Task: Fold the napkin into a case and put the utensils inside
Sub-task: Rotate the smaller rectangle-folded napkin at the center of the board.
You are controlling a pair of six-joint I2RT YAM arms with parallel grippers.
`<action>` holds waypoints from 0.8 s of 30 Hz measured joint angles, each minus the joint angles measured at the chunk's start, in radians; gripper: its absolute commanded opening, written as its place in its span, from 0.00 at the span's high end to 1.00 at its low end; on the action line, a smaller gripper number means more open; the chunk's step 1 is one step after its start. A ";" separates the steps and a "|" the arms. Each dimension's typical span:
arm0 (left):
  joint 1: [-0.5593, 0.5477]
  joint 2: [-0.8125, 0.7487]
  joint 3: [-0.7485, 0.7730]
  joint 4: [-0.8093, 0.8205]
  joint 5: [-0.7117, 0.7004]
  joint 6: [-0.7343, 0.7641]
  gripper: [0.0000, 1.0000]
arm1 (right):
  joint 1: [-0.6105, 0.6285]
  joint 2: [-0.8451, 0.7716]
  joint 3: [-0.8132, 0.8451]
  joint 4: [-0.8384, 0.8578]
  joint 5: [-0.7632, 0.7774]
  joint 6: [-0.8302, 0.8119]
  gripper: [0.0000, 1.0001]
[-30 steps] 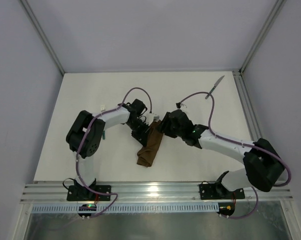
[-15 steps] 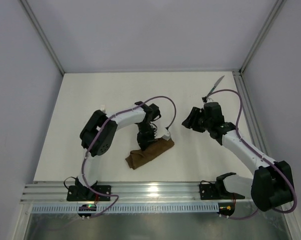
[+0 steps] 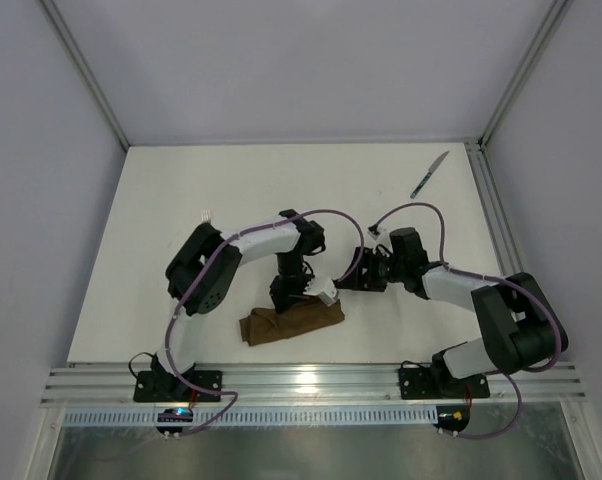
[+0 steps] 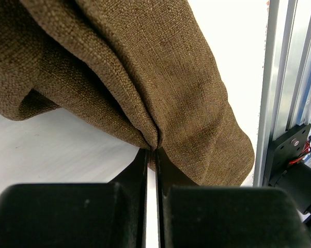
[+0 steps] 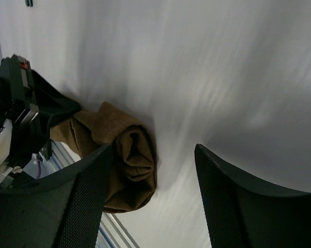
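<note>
Right fingers (image 5: 83, 206) swung beside the case (image 3: 291, 322).

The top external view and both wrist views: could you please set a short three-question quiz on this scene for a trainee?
1. True or false: the left fingers are shut on a fold of the napkin.
2. Fill in: the right fingers, near the napkin's end, stand ____ and hold nothing.
3. Where is the knife?
A) inside the napkin
B) on the table, at its far right, apart from the napkin
C) between the right fingers
Key: 1 true; 2 open; 3 B.
</note>
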State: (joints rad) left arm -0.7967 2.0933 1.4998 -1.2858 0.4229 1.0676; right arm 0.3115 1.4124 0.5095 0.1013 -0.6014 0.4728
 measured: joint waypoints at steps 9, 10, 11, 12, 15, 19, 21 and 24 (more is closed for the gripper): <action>-0.005 0.000 -0.002 0.003 -0.005 0.010 1.00 | 0.092 0.109 -0.007 0.151 -0.076 0.009 0.31; -0.005 0.000 -0.002 0.005 -0.005 0.010 1.00 | 0.093 0.119 -0.006 0.169 -0.083 0.012 0.31; -0.005 0.000 -0.003 0.005 -0.005 0.009 1.00 | 0.095 0.129 -0.006 0.187 -0.090 0.015 0.33; -0.005 0.000 -0.003 0.006 -0.005 0.007 1.00 | 0.100 0.140 -0.006 0.205 -0.094 0.019 0.35; -0.005 0.000 -0.004 0.013 -0.008 -0.009 1.00 | 0.129 0.174 -0.004 0.249 -0.102 0.031 0.47; -0.004 -0.004 -0.010 0.023 -0.008 -0.031 1.00 | 0.161 0.199 -0.005 0.275 -0.104 0.056 0.48; -0.002 -0.012 -0.023 0.035 -0.007 -0.045 1.00 | 0.165 0.197 -0.013 0.288 -0.100 0.060 0.55; 0.007 -0.023 -0.038 0.053 0.001 -0.070 1.00 | 0.165 0.179 -0.056 0.315 -0.084 0.080 0.68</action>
State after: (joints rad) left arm -0.7895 2.0705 1.4620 -1.2324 0.4240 0.9974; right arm 0.4767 1.5909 0.4538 0.4160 -0.6853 0.5533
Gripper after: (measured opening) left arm 0.022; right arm 0.400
